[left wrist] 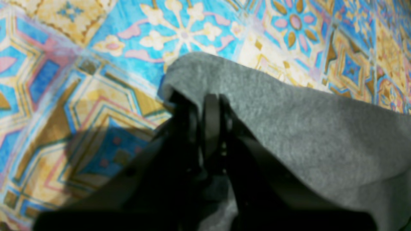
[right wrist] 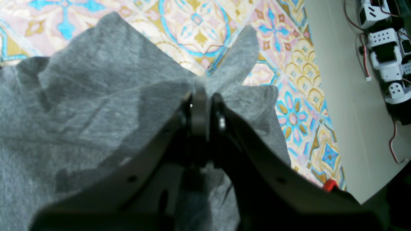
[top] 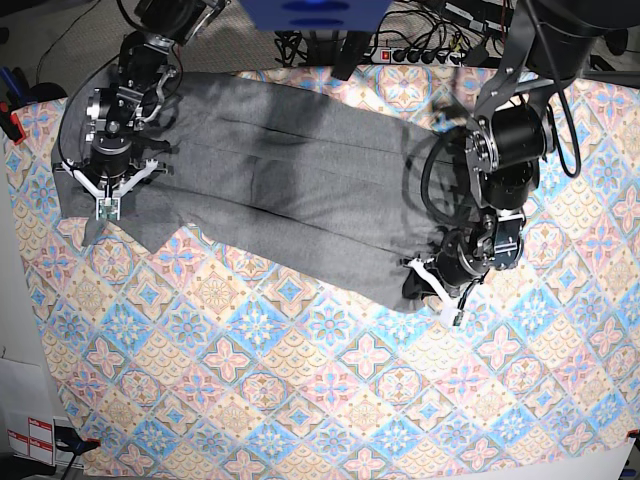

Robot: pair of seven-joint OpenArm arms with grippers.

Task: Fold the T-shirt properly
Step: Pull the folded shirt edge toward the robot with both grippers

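Note:
The grey T-shirt (top: 280,200) lies stretched in a long band across the far half of the table, creased lengthwise. My right gripper (top: 105,205) is at the shirt's left end, and in the right wrist view it (right wrist: 205,94) is shut on a bunched fold of the T-shirt (right wrist: 80,106), which flares out beyond the fingertips. At the shirt's right end sits my left gripper (top: 428,283). The left wrist view shows it (left wrist: 210,98) shut on a corner of the T-shirt (left wrist: 305,134), which drapes over the fingers to the right.
A pastel tile-patterned tablecloth (top: 300,400) covers the table. Its edge and a bare white surface (right wrist: 346,128) show in the right wrist view, with white robot parts and wires (right wrist: 385,48) beyond. Cables and a power strip (top: 420,55) lie behind the table.

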